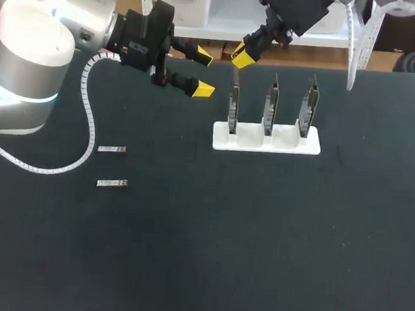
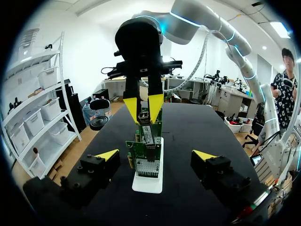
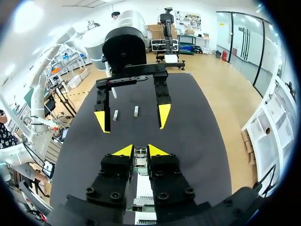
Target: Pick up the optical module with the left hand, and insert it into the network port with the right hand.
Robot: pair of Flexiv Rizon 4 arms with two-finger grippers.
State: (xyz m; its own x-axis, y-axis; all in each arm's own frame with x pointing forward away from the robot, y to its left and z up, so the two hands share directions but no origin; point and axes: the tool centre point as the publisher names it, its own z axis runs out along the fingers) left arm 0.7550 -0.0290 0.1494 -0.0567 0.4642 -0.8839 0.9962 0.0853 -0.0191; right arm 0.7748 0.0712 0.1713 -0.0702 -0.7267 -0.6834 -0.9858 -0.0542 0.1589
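Observation:
My right gripper hangs over the leftmost of three upright network cards in a white stand. It is shut on a small silver optical module, which points down at that card's top edge. In the right wrist view the module shows between my yellow fingertips. My left gripper is held above the table just left of the stand, wide open and empty, facing the cards. Its tips point toward the stand without touching it.
Two more silver modules lie flat on the black table at the left, below my left arm. They also show in the right wrist view, as modules beyond my left gripper.

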